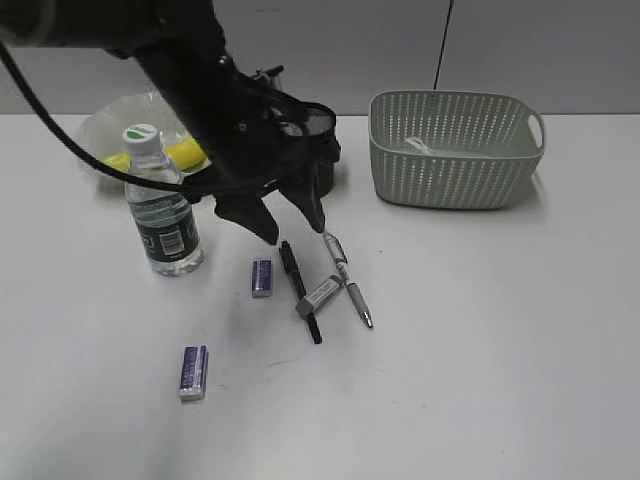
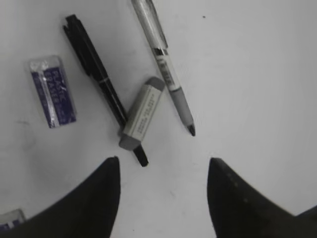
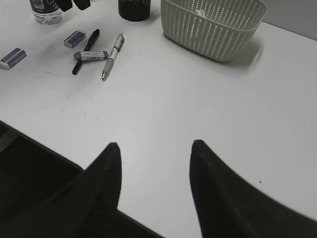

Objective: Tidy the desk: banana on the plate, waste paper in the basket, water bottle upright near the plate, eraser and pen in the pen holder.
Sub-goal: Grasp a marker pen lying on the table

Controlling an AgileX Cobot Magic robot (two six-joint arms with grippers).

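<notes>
While the left claw (image 1: pixel 295 222) hangs spread, the black pen (image 2: pixel 101 82) and grey eraser (image 2: pixel 142 113) lie just below it on the counter (image 1: pixel 480 330).

Pens (image 1: pixel 300 290) and grey eraser (image 1: pixel 318 295) clustered touching; bottle (image 1: pixel 160 205) stands left, basket (image 1: pixel 455 148) far right. Bare desk (image 1: pixel 480 340) right of cluster, open approach.

The left arm (image 1: pixel 190 70) reaches in from the top left and bends down over the surface (image 1: pixel 480 330). Its left gripper (image 1: pixel 295 215) points down, jaws apart, with nothing between them. The right gripper (image 3: pixel 154 163) hangs higher above the surface, its jaws apart too and holding nothing.
</notes>
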